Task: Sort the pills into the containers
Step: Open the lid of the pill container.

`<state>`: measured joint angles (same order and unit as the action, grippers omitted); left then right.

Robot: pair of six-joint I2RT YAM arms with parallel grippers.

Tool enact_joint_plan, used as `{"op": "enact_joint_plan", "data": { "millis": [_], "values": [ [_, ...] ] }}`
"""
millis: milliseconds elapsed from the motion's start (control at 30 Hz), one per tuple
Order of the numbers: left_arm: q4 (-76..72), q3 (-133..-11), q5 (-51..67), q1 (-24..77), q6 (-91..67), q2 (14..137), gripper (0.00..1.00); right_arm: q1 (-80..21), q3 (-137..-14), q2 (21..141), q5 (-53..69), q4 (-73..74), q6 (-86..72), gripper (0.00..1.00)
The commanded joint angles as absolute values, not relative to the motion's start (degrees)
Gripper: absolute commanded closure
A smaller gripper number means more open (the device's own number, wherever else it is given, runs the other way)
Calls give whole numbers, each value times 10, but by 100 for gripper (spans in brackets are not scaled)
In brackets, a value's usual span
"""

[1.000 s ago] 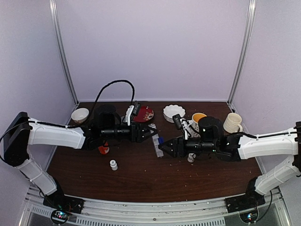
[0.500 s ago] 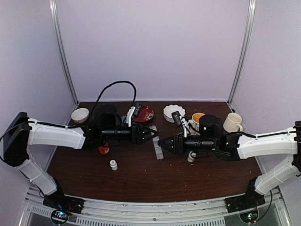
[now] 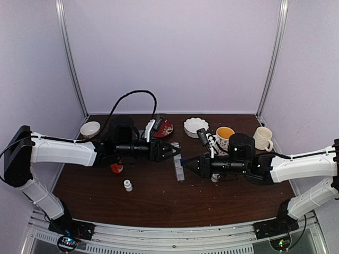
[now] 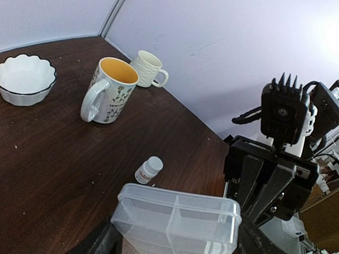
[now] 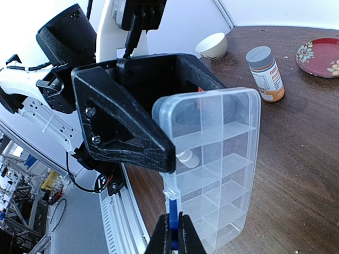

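The clear pill box [image 3: 178, 167] with its small cells [image 5: 222, 153] is held between the two arms at the table's middle, tilted on edge. My left gripper [image 3: 172, 150] clamps across one end of the box [image 4: 177, 219], a black finger [image 5: 127, 124] on each long side. My right gripper [image 5: 174, 236] is shut on the blue latch [image 5: 173, 218] at the box's long edge. The cells in view look empty. Any pills are too small to make out. One pale speck [image 4: 153, 184] lies on the table beside a small white bottle [image 4: 148, 170].
Small white bottles [image 3: 127, 185] [image 3: 215, 178] and an orange-red bottle [image 3: 116, 168] stand near the arms. A grey-capped, orange-labelled bottle [image 5: 266, 74], red plate [image 3: 164, 127], scalloped white bowl [image 3: 195, 126], small bowl [image 3: 90, 129] and two mugs [image 3: 224, 133] [image 3: 262, 137] line the back.
My right gripper went from open to shut, closing on the box's blue latch. The left gripper kept its hold on the box and barely shifted.
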<state>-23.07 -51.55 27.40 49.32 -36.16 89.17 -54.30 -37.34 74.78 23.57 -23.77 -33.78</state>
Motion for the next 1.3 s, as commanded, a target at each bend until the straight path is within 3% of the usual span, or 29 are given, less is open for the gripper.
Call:
{"op": "enact_joint_plan", "data": {
  "millis": [0,67,133,267,367,533,900,1033,1267],
  "values": [
    [-251,-518,277,497,-369,893,67,-545,-352,718,227,-264,-351,100],
    [-257,-513,271,497,-375,896,57,-545,-354,715,212,-243,-347,100],
    [-240,-514,257,497,-373,895,38,-545,-360,713,198,-210,-340,100],
    [-190,-502,189,495,-351,871,12,-544,-377,722,169,-154,-328,100],
    [-144,-496,128,493,-326,852,3,-541,-406,743,143,-97,-316,100],
    [-93,-501,60,491,-310,851,2,-535,-446,790,144,-53,-313,100],
    [-28,-570,86,491,-317,951,9,-525,-476,841,183,-22,-387,100],
    [34,-610,86,490,-312,993,17,-522,-473,855,191,-21,-403,100],
    [105,-656,69,486,-299,1043,40,-492,-439,884,252,-96,-460,100]
  ]
}}
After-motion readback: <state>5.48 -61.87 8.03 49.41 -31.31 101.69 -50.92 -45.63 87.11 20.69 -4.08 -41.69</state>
